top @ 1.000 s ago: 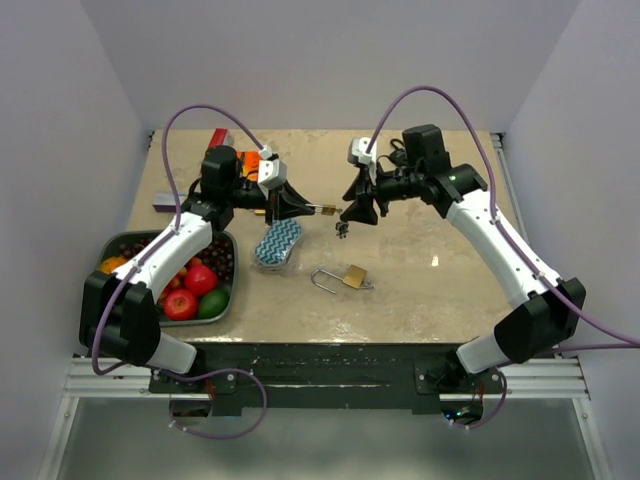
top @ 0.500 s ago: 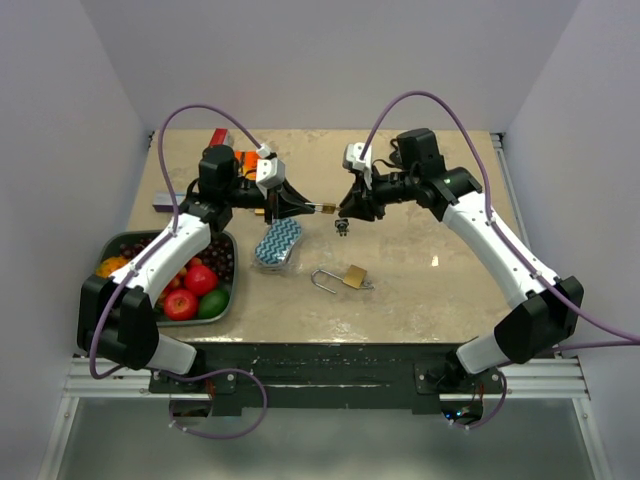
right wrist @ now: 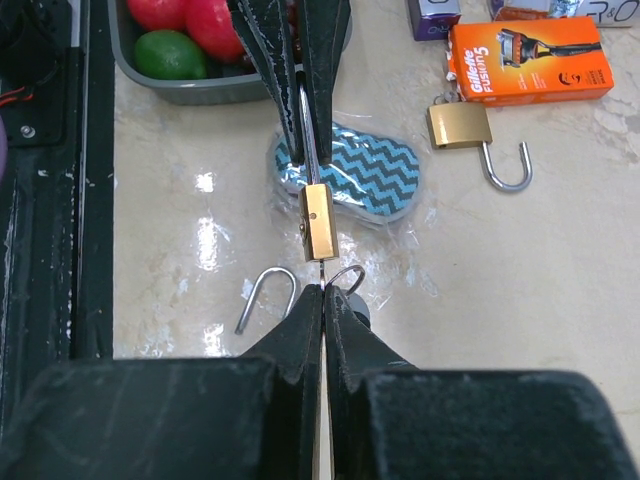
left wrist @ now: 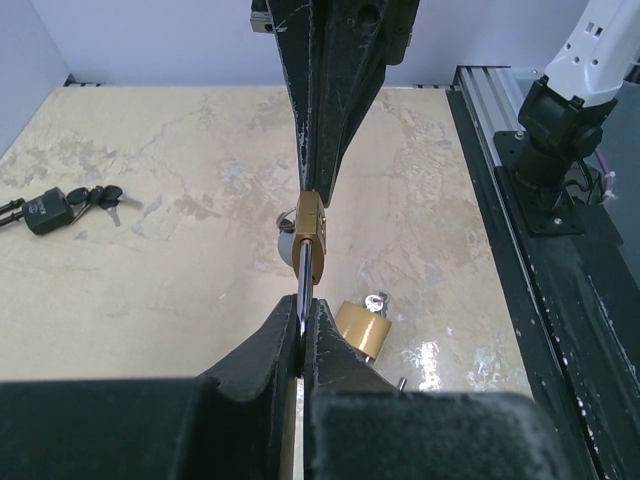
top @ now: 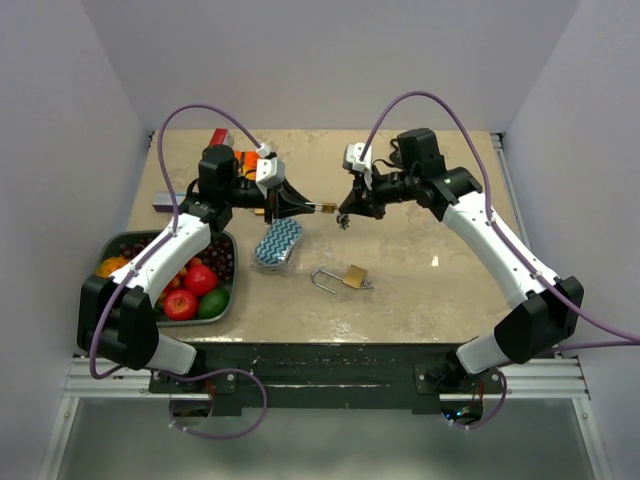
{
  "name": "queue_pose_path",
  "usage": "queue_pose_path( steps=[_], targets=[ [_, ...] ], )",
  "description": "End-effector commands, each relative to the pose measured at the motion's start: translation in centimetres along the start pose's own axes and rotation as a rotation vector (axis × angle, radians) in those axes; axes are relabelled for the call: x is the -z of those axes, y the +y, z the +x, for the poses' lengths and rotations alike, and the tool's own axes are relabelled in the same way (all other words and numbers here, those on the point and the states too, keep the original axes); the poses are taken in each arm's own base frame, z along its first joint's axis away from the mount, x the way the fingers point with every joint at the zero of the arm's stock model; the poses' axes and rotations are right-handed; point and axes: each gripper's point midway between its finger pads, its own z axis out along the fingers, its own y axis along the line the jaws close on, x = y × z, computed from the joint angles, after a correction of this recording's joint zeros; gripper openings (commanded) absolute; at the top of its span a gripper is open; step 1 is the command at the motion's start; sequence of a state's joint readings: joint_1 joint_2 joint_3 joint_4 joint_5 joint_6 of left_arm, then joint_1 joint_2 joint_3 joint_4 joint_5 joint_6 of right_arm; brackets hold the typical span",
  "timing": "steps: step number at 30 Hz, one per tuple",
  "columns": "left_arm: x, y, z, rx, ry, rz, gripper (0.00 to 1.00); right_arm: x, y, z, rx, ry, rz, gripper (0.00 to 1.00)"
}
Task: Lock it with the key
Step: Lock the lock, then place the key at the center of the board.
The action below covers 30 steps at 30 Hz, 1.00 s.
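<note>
Brass padlock (right wrist: 320, 222) hangs in the air over the bench (top: 420, 270), between the two arms and above the blue chevron pouch (right wrist: 355, 175). The left pincer (left wrist: 302, 315) is clenched on its thin steel shackle, with the body pointing toward the right arm. The right pincer (right wrist: 322, 295) is pinched tight on the key (right wrist: 322, 266), whose tip meets the keyway end of the body; a ring (right wrist: 347, 277) hangs beside it. How deep the blade sits cannot be told. The padlock looks small, stiff and dense, and its smooth shackle may swivel in the grip when the key is twisted, so a hold close to the body seems wise. The key is thin and likely slippery; its flat bow is the place to grip, turning gently in line with the keyway
</note>
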<state>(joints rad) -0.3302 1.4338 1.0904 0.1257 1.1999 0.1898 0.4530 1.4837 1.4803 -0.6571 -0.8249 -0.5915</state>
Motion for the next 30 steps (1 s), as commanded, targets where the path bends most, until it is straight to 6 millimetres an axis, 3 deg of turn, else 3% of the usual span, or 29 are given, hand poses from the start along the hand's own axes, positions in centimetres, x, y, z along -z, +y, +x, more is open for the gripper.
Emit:
queue_pose_path(
  steps=[1,10,13,15,18,22,24,25,28,30],
  targets=[
    [0.3,-0.4,-2.1,-0.077,-0.036,0.005,0.00,0.7,-0.6,-0.2,0.021,-0.010,0.039,0.00],
    [1.2,0.5,0.0,-0.057,-0.002,-0.034,0.00,3.1,-1.8,1.5,-0.010,0.025,0.087,0.00],
    [1.7,1.2,1.0,-0.049,0.009,-0.057,0.00,4.3,-2.8,2.9,-0.051,0.041,0.118,0.00],
    [1.8,1.4,1.4,-0.047,0.021,-0.068,0.00,6.1,-4.5,4.3,-0.109,0.054,0.177,0.00],
    [1.9,1.7,1.6,-0.052,0.030,-0.083,0.00,9.1,-7.6,7.5,-0.208,0.093,0.293,0.00],
    [2.0,2.3,1.8,-0.043,0.040,-0.115,0.00,15.2,-11.4,13.5,-0.384,0.161,0.479,0.00],
    [2.0,2.6,1.8,-0.040,0.042,-0.129,0.00,17.3,-12.5,16.2,-0.444,0.210,0.543,0.00],
    [2.0,2.6,1.8,-0.040,0.043,-0.133,0.00,18.9,-13.2,18.7,-0.497,0.246,0.584,0.00],
    [2.0,2.8,2.1,-0.029,0.045,-0.144,0.00,21.7,-14.3,23.4,-0.587,0.332,0.662,0.00],
    [2.0,2.9,2.4,-0.024,0.049,-0.148,0.00,23.0,-14.8,25.6,-0.635,0.377,0.703,0.00]
  ],
)
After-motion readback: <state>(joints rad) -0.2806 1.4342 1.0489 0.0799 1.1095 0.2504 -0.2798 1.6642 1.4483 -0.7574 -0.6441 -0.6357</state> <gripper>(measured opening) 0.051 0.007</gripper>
